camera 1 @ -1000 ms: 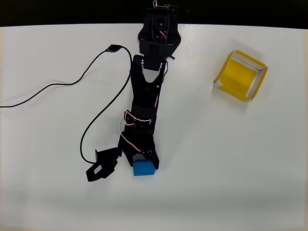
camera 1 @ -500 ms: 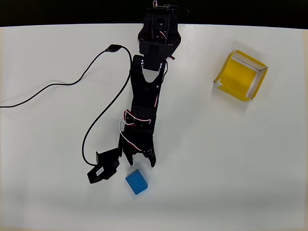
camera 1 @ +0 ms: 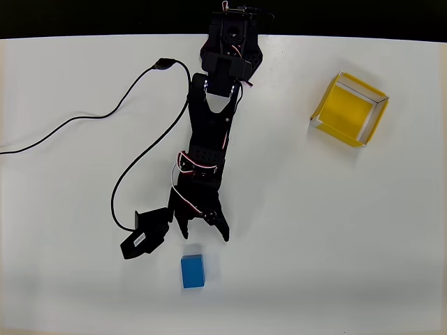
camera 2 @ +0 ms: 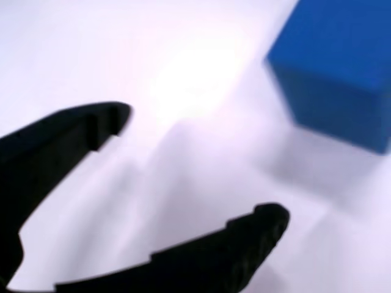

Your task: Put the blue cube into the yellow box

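Observation:
The blue cube (camera 1: 192, 271) lies on the white table near the front edge, just below my gripper (camera 1: 205, 237), apart from it. My black gripper is open with nothing between its fingers. In the wrist view the blue cube (camera 2: 342, 67) sits at the upper right, beyond the fingertips, and my gripper (camera 2: 201, 168) has its two black fingers spread wide over bare table. The yellow box (camera 1: 349, 109) stands far off at the upper right of the overhead view, open-topped, with whitish rims.
A black cable (camera 1: 105, 118) loops across the table's left half to a small black camera block (camera 1: 143, 237) beside the gripper. The arm's base (camera 1: 230, 42) sits at the back edge. Bare white table (camera 1: 314, 230) lies between cube and box.
The cube was between the fingers a second ago, then lay loose below them. Since then it has slid further toward the front edge and turned, while the gripper opened and drew back slightly.

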